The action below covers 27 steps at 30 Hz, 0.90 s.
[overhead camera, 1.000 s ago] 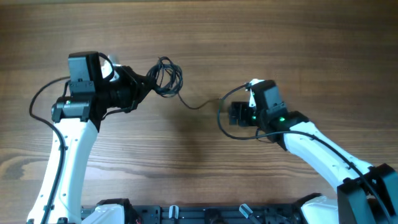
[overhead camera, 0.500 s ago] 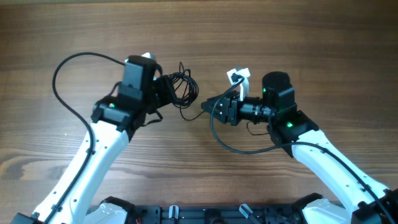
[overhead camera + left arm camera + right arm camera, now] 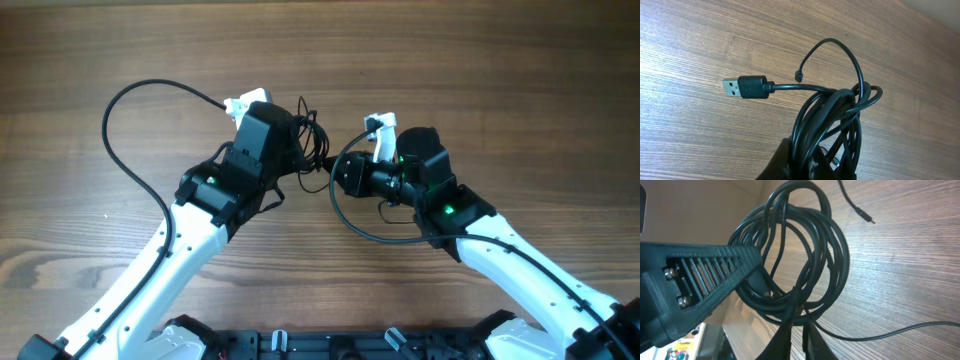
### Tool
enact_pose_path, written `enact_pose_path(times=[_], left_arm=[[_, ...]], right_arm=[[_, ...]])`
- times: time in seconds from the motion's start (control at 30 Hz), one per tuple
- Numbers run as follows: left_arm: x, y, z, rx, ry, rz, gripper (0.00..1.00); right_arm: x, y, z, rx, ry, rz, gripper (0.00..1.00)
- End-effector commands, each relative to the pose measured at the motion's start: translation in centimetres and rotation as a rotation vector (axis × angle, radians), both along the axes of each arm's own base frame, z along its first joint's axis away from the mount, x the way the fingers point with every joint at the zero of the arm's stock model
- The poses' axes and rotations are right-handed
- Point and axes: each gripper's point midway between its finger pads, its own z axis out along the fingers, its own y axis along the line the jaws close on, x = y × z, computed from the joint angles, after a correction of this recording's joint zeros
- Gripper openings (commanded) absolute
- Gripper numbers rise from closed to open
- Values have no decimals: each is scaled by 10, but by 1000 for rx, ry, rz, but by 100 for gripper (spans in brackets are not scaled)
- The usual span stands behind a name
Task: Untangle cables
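The cables point(image 3: 309, 134) are one tangled black coil held above the wooden table between the two arms. My left gripper point(image 3: 297, 152) is shut on the coil from the left. In the left wrist view the cables point(image 3: 840, 100) rise out of my left gripper point(image 3: 810, 159), with a USB plug point(image 3: 747, 87) sticking out left and a tiny plug point(image 3: 799, 76) on a curled end. My right gripper point(image 3: 329, 172) meets the coil from the right. In the right wrist view my right gripper point(image 3: 801, 324) is pinched on strands at the bottom of the cables point(image 3: 838, 255). One loose end point(image 3: 867, 219) lies on the wood.
A thick black camera cable point(image 3: 110, 130) loops wide behind the left arm, and another point(image 3: 352, 222) hangs under the right wrist. The left gripper's ribbed finger point(image 3: 705, 280) fills the left of the right wrist view. A black rail point(image 3: 300, 345) runs along the table's front edge.
Both arms have swung in to the table's middle, the left carrying the coil to the right. The right gripper, open before, has closed onto strands of the coil.
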Motion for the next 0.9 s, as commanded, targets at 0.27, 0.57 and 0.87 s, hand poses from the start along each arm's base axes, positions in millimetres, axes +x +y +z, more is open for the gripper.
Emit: enact_pose_path(times=[0.27,0.57,0.87], left_arm=[[-2,-12,8,-15,-22,-18,4],[-12,-19,2,-23,22,-73,4],[-25,-44,4,45,-18,-219,4]], right_arm=[[-13,12,7,85,88,63,17],[5,5,7,63,36,-24,5],[21,-9,1,-25,-45,-103,10]])
